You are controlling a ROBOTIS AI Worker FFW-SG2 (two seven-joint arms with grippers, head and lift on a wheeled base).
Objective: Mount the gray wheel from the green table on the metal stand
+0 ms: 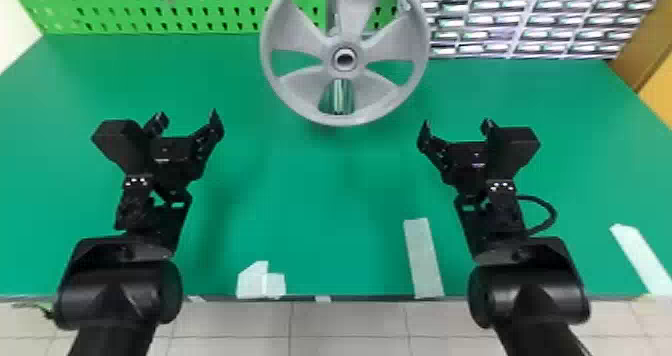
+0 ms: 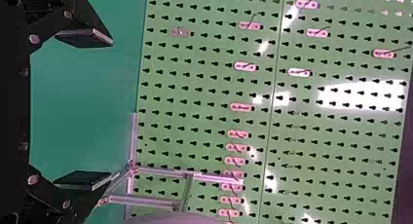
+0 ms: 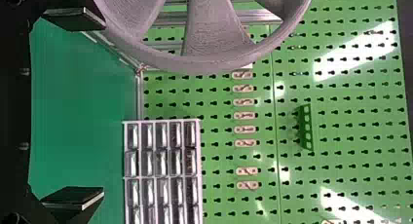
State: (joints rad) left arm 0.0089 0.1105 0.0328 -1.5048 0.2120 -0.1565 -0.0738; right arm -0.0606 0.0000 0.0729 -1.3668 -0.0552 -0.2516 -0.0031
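1. Gray wheel (image 1: 300, 82) upright near the green table's (image 1: 325, 205) 12 o'clock edge in the head view, in front of the metal stand (image 1: 339, 96), hub facing the camera
2. Left gripper (image 1: 187, 115): two flat fingers spread wide, wheel well apart at its 2 o'clock
3. Right gripper (image 1: 456, 124): fingers likewise spread, wheel apart at its 10 o'clock
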